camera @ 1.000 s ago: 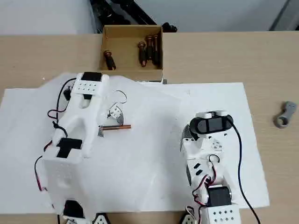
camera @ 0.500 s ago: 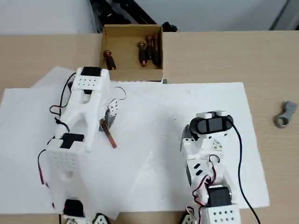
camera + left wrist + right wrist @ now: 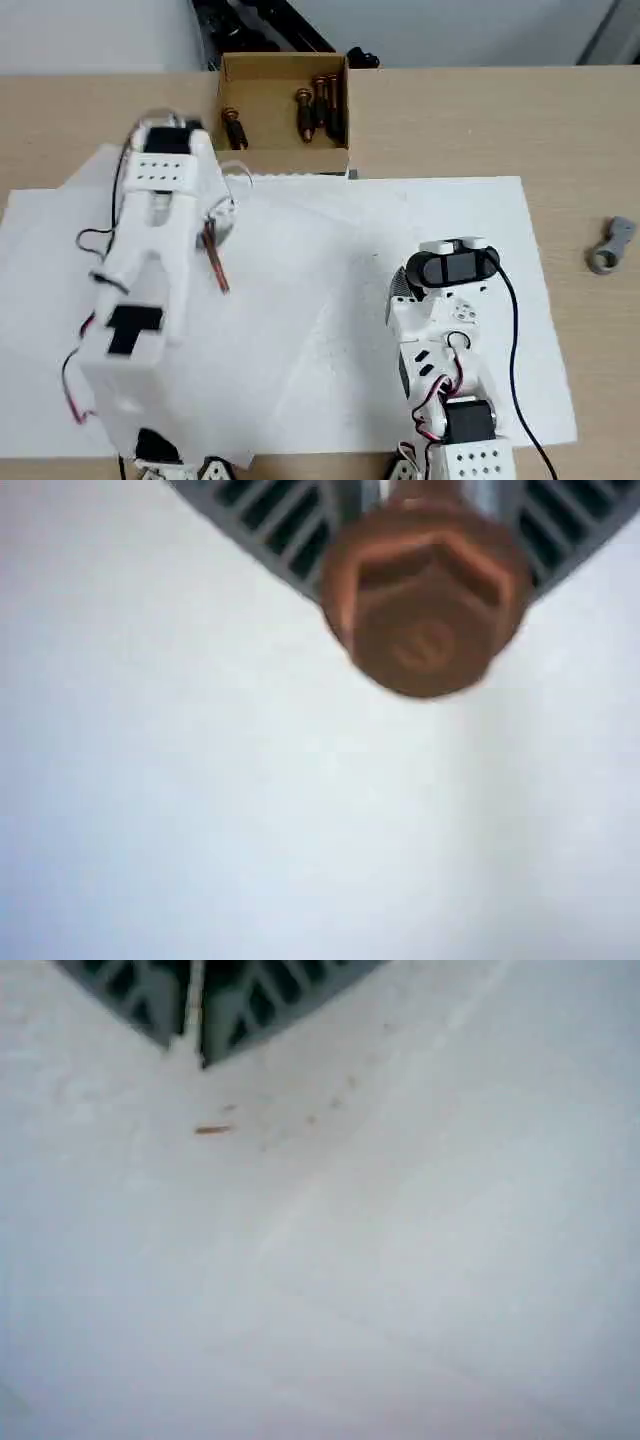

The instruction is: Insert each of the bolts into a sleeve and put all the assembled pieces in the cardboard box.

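Copper-coloured bolt [image 3: 219, 270], clamped in my left gripper [image 3: 212, 232] above the white paper [image 3: 400, 230], near the cardboard box [image 3: 285, 152]. Several assembled pieces [image 3: 318, 105] already lay inside. I judged this one the last to deliver, though I could not tell whether it wore a sleeve. My right gripper [image 3: 195, 1045] sat closed and empty.

Robotics lab bench: wooden table [image 3: 560, 120], white sheet [image 3: 330, 300], loose grey bracket [image 3: 611, 245].

Overhead; wrist cameras close over sheet [image 3: 350, 250]
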